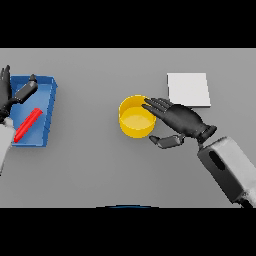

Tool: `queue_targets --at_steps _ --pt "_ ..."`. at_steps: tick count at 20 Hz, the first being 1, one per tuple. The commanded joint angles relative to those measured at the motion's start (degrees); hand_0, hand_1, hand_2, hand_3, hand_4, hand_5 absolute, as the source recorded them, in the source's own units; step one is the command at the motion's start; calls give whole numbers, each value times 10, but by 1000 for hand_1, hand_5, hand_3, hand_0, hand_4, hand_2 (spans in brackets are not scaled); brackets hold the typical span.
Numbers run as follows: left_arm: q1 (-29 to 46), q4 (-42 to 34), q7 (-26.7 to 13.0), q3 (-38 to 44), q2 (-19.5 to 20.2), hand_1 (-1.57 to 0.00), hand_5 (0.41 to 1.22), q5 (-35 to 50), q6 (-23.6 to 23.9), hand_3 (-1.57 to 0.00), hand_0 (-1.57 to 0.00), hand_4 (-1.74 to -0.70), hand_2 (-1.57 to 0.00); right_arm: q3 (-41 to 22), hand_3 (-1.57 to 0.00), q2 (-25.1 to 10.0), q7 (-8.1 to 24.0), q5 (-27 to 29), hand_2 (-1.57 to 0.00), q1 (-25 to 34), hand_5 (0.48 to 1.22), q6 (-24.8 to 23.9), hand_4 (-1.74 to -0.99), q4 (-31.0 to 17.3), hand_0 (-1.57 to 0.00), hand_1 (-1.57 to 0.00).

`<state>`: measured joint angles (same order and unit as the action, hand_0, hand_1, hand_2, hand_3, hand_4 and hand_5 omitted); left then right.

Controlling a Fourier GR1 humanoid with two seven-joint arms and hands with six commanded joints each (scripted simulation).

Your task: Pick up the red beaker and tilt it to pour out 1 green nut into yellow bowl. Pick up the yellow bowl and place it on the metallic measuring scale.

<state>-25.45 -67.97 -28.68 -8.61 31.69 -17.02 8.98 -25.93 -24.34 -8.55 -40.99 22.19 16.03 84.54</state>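
The yellow bowl stands upright on the grey table. The right hand is just right of the bowl, fingers straight and reaching its rim, thumb spread below. The metallic scale lies up and right of the bowl. Far left of the bowl, the blue tray holds the red beaker on its side, with the left hand over the tray's left edge, fingers relaxed.

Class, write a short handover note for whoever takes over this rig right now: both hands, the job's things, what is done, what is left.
Right hand: open beside the yellow bowl, fingers at its rim, not gripping yet.
Left hand: open over the blue tray, holding nothing.
Red beaker: lying in the tray.
Scale: bare, behind and to the right of the bowl.
No nut can be seen in the bowl.
Left: grip the bowl, set it on the scale.
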Motion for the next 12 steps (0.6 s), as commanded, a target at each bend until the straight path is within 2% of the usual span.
queue_targets --at_steps 1,4,5,12 --pt "4 1 3 -1 -2 -2 699 0 1 -2 -3 -741 -2 -15 1 -2 -2 -17 1 23 692 7 -1226 -17 1 1" --pt "9 -8 -2 -1 3 -1 704 0 -1 0 -1 -745 -1 -57 1 -17 -30 -58 1 64 707 29 -1218 -42 1 1" --pt "6 -3 -3 1 3 0 704 1 -1 0 0 -745 0 -65 1 -16 -29 -66 1 77 711 37 -1215 -52 1 1" --pt "8 4 12 5 9 1 698 5 -2 1 1 -738 1 -114 1 28 -38 -83 1 141 727 80 -1238 -142 1 1"
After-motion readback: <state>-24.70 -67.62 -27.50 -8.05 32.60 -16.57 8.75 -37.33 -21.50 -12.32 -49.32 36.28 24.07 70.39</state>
